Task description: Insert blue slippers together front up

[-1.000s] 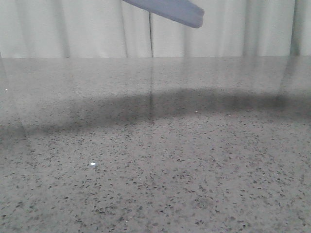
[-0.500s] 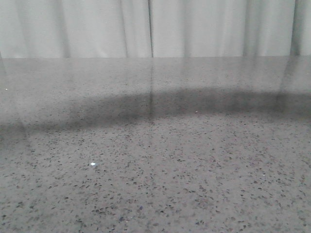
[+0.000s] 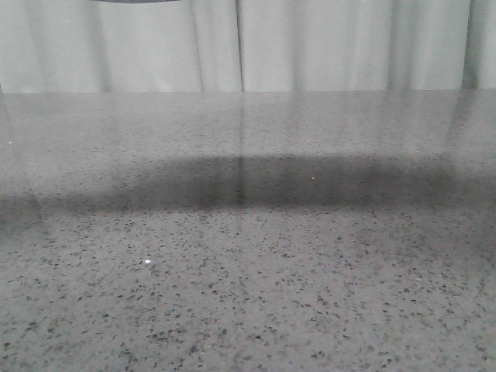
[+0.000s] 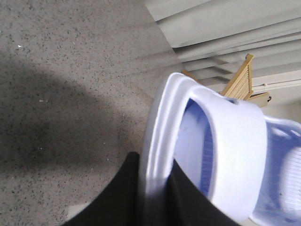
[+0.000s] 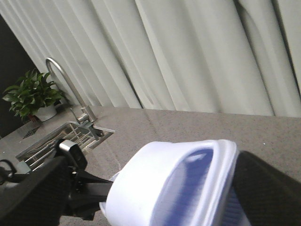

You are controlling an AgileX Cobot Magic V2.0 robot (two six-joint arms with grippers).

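Note:
Both arms hold the blue slippers high above the table, almost wholly out of the front view, where only a thin dark sliver (image 3: 132, 1) shows at the top edge. In the left wrist view my left gripper (image 4: 153, 160) is shut on the sole edge of one pale slipper (image 4: 235, 155), strap facing away. The second slipper (image 4: 282, 174) lies close behind it. In the right wrist view my right gripper (image 5: 150, 188) has its black fingers (image 5: 268, 188) on either side of a slipper (image 5: 141, 197), closed across its width.
A speckled grey stone table (image 3: 248, 271) carries a wide dark shadow (image 3: 256, 182). Pale curtains (image 3: 310, 46) hang behind it. A sink with a curved tap (image 5: 66, 80) and a potted plant (image 5: 30, 94) lie to one side, and a wooden rack (image 4: 240, 77) stands by the curtain.
A slipper's tip at the top centre of the front view one second ago has risen out of sight. Only a sliver shows at the top left now, and the table shadow has darkened.

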